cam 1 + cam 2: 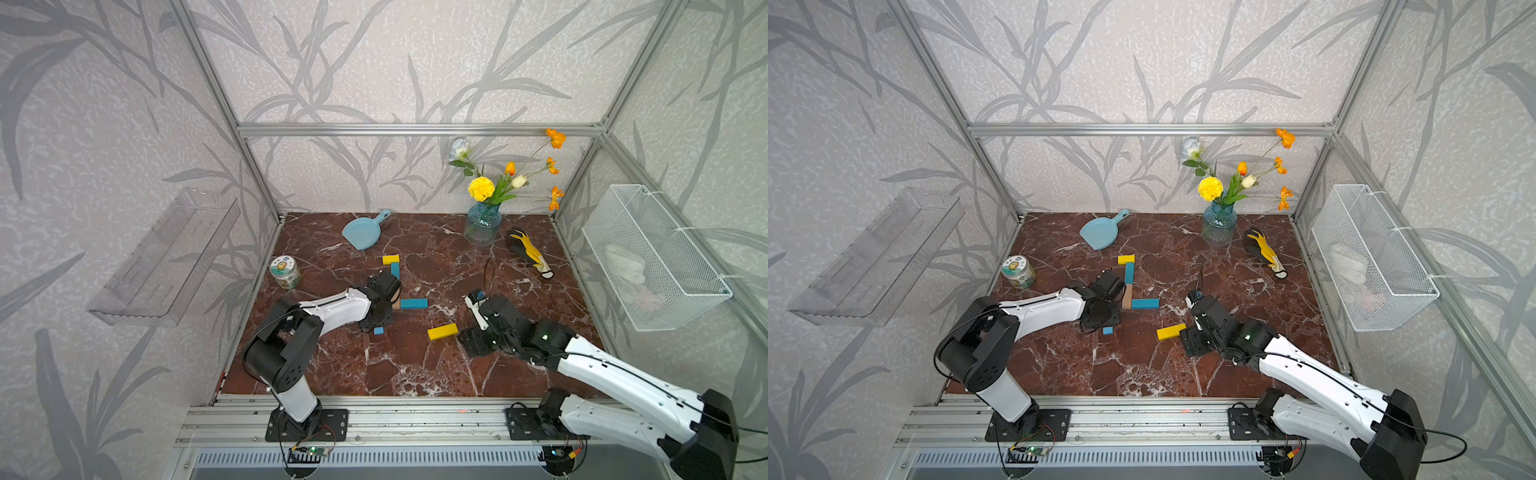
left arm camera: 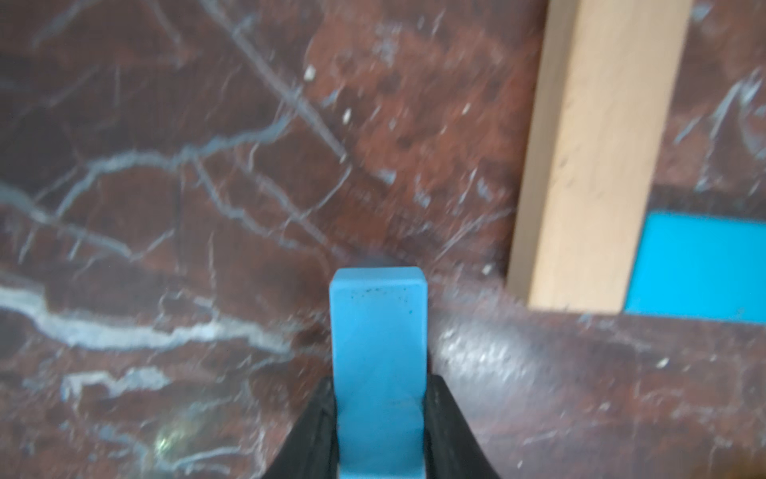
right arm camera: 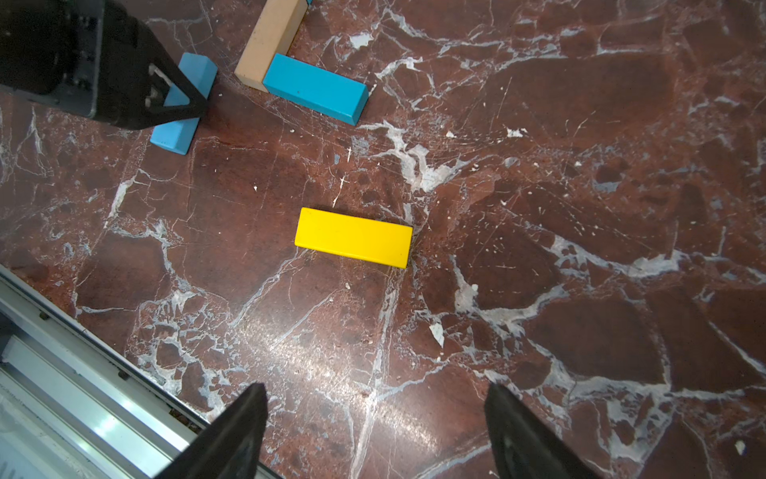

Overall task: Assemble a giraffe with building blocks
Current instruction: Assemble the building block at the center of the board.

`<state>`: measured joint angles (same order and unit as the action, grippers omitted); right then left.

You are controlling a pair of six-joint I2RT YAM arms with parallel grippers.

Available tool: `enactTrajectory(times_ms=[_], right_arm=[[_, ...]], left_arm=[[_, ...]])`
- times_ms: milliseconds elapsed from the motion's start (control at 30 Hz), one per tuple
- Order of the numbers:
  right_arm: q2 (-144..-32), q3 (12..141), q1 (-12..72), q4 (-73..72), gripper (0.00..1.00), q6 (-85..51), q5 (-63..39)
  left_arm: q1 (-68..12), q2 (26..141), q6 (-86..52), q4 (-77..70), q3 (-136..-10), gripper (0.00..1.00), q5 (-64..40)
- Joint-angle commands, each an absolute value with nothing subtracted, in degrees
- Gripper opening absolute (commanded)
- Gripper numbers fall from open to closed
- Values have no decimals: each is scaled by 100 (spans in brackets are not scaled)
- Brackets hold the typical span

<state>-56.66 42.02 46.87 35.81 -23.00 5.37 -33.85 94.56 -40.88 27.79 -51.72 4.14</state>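
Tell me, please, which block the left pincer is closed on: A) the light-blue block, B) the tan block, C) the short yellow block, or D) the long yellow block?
A: in the left wrist view, the left pincer clamps the light-blue block between its jaws.

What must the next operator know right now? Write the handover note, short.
Left gripper: shut on the light-blue bar, near the tan bar's end.
Right gripper: open, over the long yellow bar lying loose.
Done: yellow head, teal neck bar and tan bar in line; teal body against the tan bar's end.
Left: place both legs, light-blue and yellow.
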Motion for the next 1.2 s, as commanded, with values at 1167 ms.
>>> enactTrajectory(times_ms=[1167], right_arm=[[-5568, 4099, 4719, 3714, 85, -2381, 484]], left_arm=[[-3858, 10208, -2109, 3113, -5656, 36, 55]])
